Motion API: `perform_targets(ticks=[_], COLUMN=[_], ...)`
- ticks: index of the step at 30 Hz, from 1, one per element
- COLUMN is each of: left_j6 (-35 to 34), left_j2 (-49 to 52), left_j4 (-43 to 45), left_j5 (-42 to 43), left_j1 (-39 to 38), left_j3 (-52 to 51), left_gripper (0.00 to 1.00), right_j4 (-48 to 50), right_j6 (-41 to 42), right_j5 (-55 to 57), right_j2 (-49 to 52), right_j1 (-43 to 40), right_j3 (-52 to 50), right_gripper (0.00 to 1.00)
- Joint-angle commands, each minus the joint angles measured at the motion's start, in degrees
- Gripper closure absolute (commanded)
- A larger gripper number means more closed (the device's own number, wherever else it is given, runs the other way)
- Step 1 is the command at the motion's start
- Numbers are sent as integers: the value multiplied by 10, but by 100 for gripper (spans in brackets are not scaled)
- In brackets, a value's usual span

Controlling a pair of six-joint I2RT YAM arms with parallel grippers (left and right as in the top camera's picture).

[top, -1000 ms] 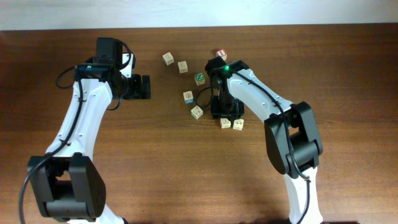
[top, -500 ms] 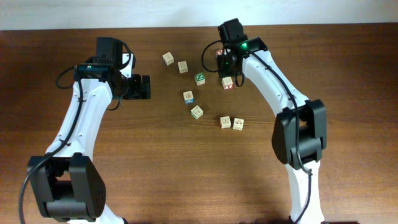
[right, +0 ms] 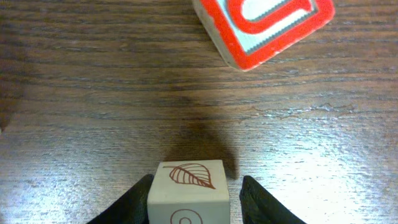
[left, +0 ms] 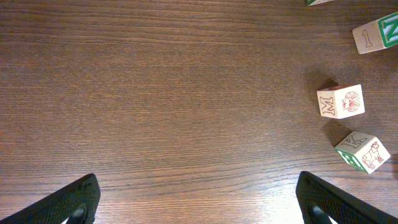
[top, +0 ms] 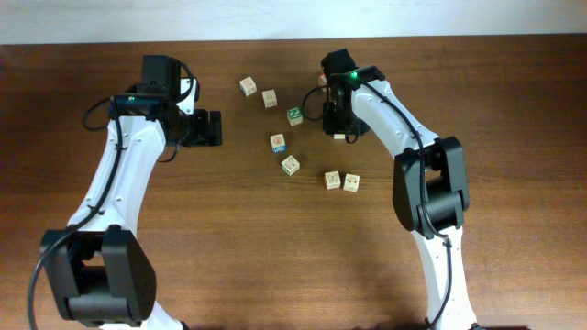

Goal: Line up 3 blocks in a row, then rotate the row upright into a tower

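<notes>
A pale-wood block [right: 188, 190] with a red-brown leaf print sits between my right gripper's [right: 194, 202] fingers. The left finger touches its side and a narrow strip of table shows at the right finger. From overhead, this gripper [top: 337, 126] covers most of that block [top: 338, 136]. Other pale blocks lie at the back [top: 248, 86] [top: 270, 98], in the middle [top: 278, 143] [top: 290, 165], and as a front pair [top: 332, 181] [top: 351, 182]. My left gripper [top: 211, 128] stands wide open over bare wood, left of the blocks, its fingertips [left: 68, 202] far apart.
A bold red-faced cube [right: 264, 28] lies just beyond the leaf block. A green-letter cube [top: 294, 115] sits left of my right gripper and shows in the left wrist view [left: 379, 34] with an M cube [left: 340, 101] and a K cube [left: 364, 151].
My right gripper left the front pair of blocks, swung to the back of the table, then came down around the leaf block. The left arm has not moved.
</notes>
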Motion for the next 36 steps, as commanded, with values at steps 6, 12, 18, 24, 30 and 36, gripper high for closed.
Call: perform_targets(ticks=[6, 12, 18, 24, 30, 36], left_j6=[-8, -8, -8, -8, -8, -8], left_j2=[5, 5, 5, 5, 5, 5], left_j4=[-1, -1, -1, -1, -1, -1], left_j5=[-4, -4, -4, -4, -4, -4], left_j1=[1, 1, 1, 1, 1, 1], left_j3=[9, 9, 9, 9, 9, 9], left_gripper=[1, 1, 1, 1, 1, 1], right_j4=[-22, -163, -226, -205, -212, -322], right_j6=[2, -103, -69, -21, -21, -41], right_j5=[-1, -210, -160, -79, -63, -63], right_j2=[2, -27, -26, -26, -26, -34], right_j1=[3, 34, 89, 113, 111, 111], right_j3=[20, 89, 54, -18, -16, 178], right_gripper=[75, 75, 75, 75, 45, 46])
